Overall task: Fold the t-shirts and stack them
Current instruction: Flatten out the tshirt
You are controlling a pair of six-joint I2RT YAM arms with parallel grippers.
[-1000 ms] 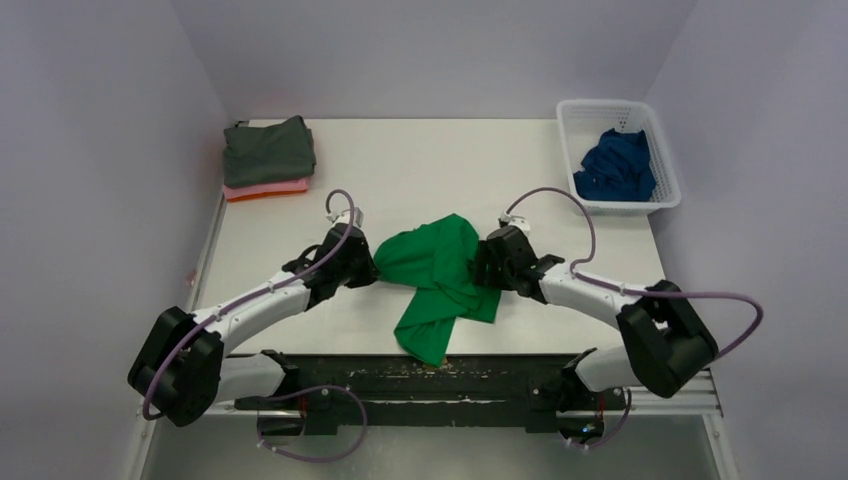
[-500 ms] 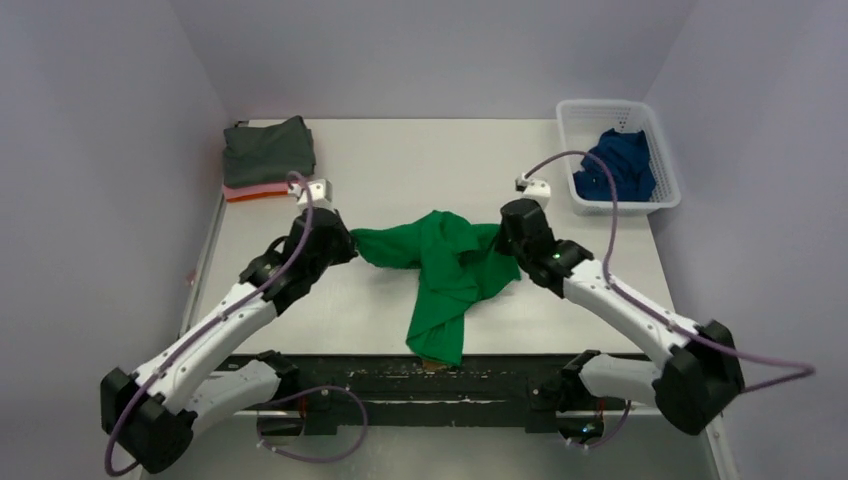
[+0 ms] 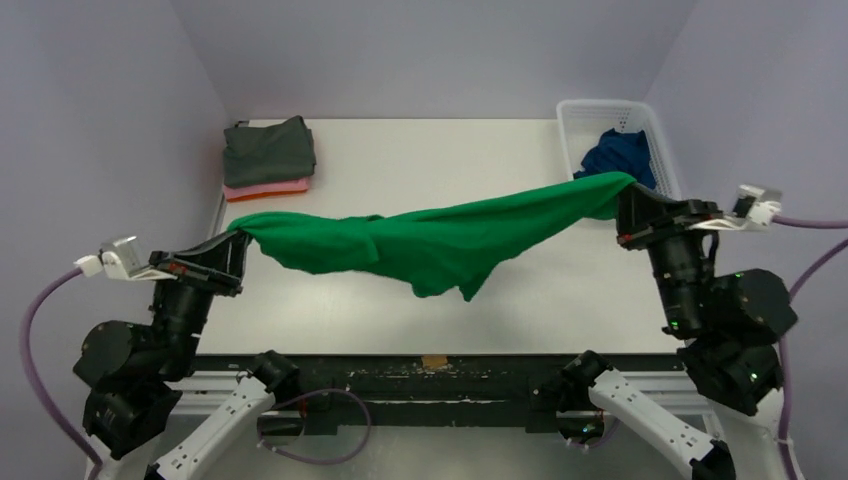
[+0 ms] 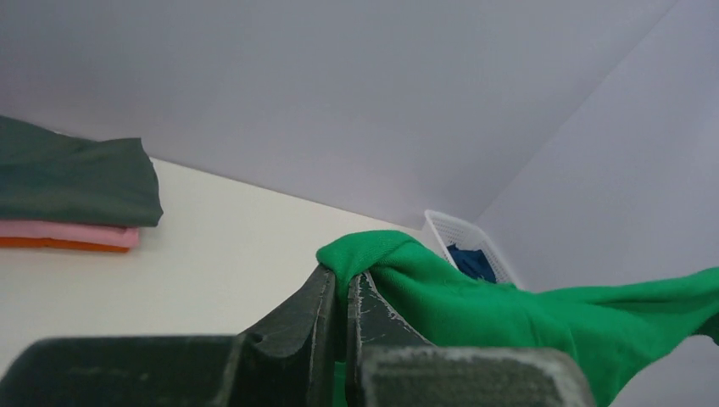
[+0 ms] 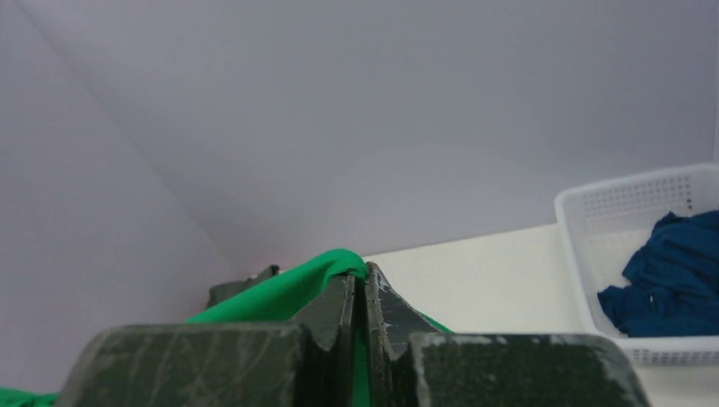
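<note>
A bright green t-shirt (image 3: pixel 430 240) hangs stretched in the air above the table between my two grippers. My left gripper (image 3: pixel 238 240) is shut on its left end; that pinched fold (image 4: pixel 373 254) shows at my fingertips. My right gripper (image 3: pixel 624 192) is shut on the right end (image 5: pixel 339 264), held higher. The shirt's middle sags, with a corner hanging down. A folded stack (image 3: pixel 268 158) sits at the far left corner: dark grey on top, pink and orange beneath (image 4: pixel 68 182). A royal blue t-shirt (image 3: pixel 622 152) lies crumpled in the basket.
The white lattice basket (image 3: pixel 585 112) stands at the far right corner of the white table (image 3: pixel 430 150), also seen in the right wrist view (image 5: pixel 627 199). Purple walls close in the back and both sides. Both arms rise tall near the table's side edges.
Both grippers have lifted and pulled far apart, raising the green t-shirt off the table and stretching it out. The right gripper shut on the shirt within the last second.
</note>
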